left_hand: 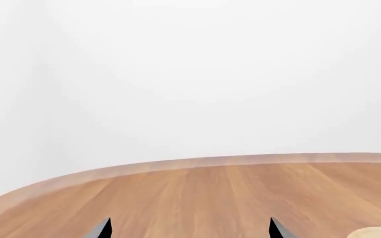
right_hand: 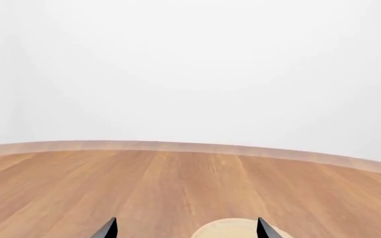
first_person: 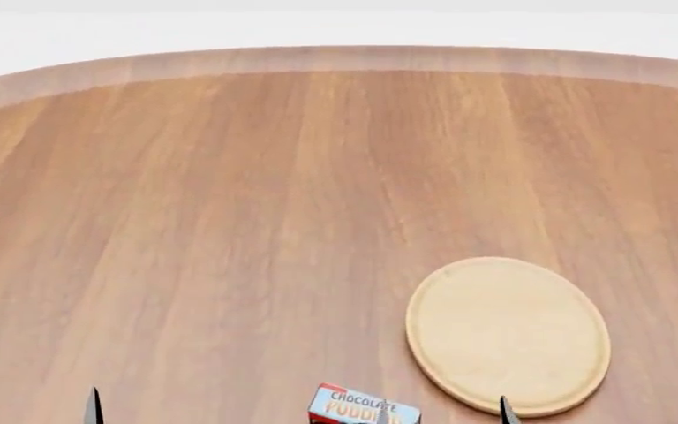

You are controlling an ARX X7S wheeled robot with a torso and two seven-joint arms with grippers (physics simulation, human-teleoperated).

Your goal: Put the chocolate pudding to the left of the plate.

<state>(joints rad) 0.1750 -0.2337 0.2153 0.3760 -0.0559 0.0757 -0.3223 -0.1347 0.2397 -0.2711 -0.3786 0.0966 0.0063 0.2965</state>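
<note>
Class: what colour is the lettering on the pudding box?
Dark brown, on the pudding box's light front; the head view shows it best.

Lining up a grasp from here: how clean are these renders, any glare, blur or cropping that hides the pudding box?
Head view: sharp, flat even light, no glare; the chocolate pudding is cropped by the bottom edge, the plate fully visible. Left wrist view: crisp, washed-out white backdrop, only a plate sliver. Right wrist view: equally crisp; plate edge between the fingertips, no box.

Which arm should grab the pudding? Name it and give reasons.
Right, probably. In the head view the pudding sits by the right gripper, one fingertip overlapping it; the left gripper is far off. Both look open and empty.
</note>
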